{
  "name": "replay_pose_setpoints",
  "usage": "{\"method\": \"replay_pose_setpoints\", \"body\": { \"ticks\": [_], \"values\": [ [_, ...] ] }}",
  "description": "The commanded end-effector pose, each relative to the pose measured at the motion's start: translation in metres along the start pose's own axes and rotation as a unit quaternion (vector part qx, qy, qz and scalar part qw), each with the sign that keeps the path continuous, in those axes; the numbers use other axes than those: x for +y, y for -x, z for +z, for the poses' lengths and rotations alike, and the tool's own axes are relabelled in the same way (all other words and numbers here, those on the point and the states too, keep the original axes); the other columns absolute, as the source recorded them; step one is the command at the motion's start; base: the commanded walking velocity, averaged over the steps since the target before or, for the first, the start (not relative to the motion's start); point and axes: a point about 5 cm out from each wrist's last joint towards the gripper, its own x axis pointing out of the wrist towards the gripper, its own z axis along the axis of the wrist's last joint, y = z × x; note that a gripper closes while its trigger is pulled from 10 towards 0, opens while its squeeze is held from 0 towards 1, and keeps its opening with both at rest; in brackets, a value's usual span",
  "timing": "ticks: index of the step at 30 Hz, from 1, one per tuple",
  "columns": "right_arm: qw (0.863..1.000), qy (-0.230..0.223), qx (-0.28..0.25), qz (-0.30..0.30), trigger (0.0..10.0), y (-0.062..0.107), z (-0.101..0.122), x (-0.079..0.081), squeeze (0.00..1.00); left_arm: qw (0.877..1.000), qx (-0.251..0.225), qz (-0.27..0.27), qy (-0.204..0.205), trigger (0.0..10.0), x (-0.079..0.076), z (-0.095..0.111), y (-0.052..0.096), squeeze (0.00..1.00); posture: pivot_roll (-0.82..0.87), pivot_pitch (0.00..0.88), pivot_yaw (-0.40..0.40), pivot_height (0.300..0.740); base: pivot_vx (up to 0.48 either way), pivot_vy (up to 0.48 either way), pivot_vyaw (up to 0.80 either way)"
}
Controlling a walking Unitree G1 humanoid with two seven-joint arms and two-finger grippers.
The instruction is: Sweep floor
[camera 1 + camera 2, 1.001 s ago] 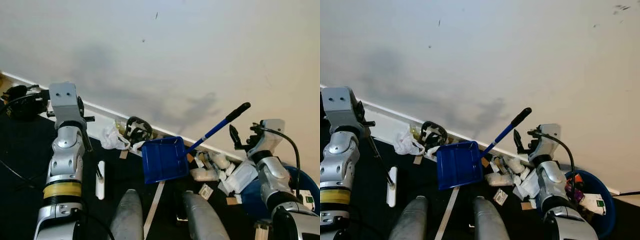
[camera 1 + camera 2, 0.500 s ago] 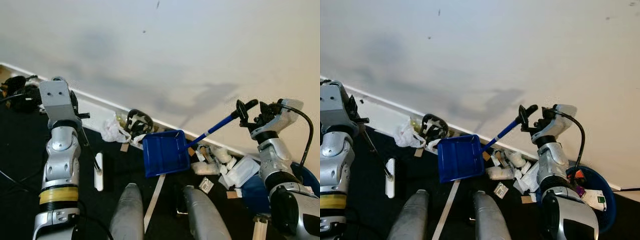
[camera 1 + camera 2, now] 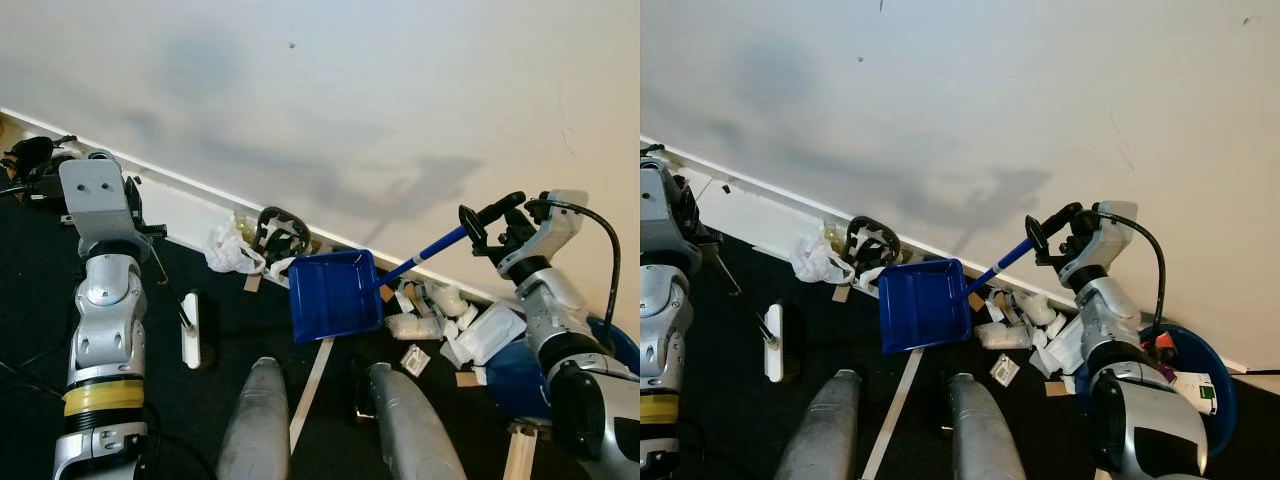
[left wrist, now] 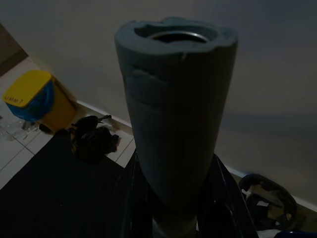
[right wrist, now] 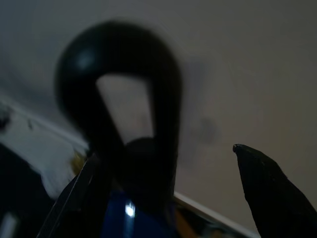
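The right gripper (image 3: 487, 216) is at the black grip at the top of the dustpan (image 3: 334, 295) handle. Its two black fingers (image 5: 270, 186) stand apart with the looped grip end between them in the right wrist view, one finger against the grip and the other off to the side with a gap; whether they are pressing on it cannot be told. From the fingers the blue shaft runs down to the blue pan, which sits tilted on the dark floor (image 3: 40, 290) by the white skirting board (image 3: 190, 205).

Below the right fingers, past the pan, lies a heap of litter (image 3: 440, 320): white wrappers, small cartons and scraps of card. Any print on them is too small to read.

The left gripper (image 4: 173, 225) is closed around the grey foam grip of the broom (image 3: 190, 330); the thin pole runs down from the fingers to the white head lying on the floor. Beyond these fingers stands a yellow bin (image 4: 34, 99) with a blue side and a label whose writing cannot be read.
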Motion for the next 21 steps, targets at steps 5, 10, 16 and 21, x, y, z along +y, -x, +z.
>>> {"method": "replay_pose_setpoints", "body": {
  "ticks": [5, 10, 16, 21],
  "values": [
    [0.999, 0.030, -0.002, 0.016, 10.0, 0.008, -0.003, -0.004, 0.00, 0.999, -0.015, 0.010, -0.031, 10.0, 0.013, 0.004, 0.002, 0.00, 0.28, 0.295, -0.057, 0.740, 0.000, 0.000, 0.00],
    [0.999, -0.019, -0.032, 0.019, 10.0, 0.006, 0.001, -0.003, 0.00, 0.999, -0.022, 0.006, -0.032, 10.0, 0.012, 0.006, 0.002, 0.00, 0.28, 0.299, -0.053, 0.740, 0.000, 0.000, 0.00],
    [0.998, -0.027, -0.044, 0.030, 10.0, 0.004, 0.003, 0.002, 0.00, 0.999, -0.025, 0.005, -0.034, 10.0, 0.014, 0.007, 0.003, 0.00, 0.29, 0.299, -0.051, 0.740, 0.000, 0.000, 0.00],
    [0.998, -0.025, -0.047, 0.030, 10.0, 0.001, 0.003, 0.005, 0.00, 0.999, -0.026, 0.005, -0.037, 10.0, 0.016, 0.007, 0.004, 0.00, 0.30, 0.301, -0.047, 0.740, 0.000, 0.000, 0.00]
  ]
}}
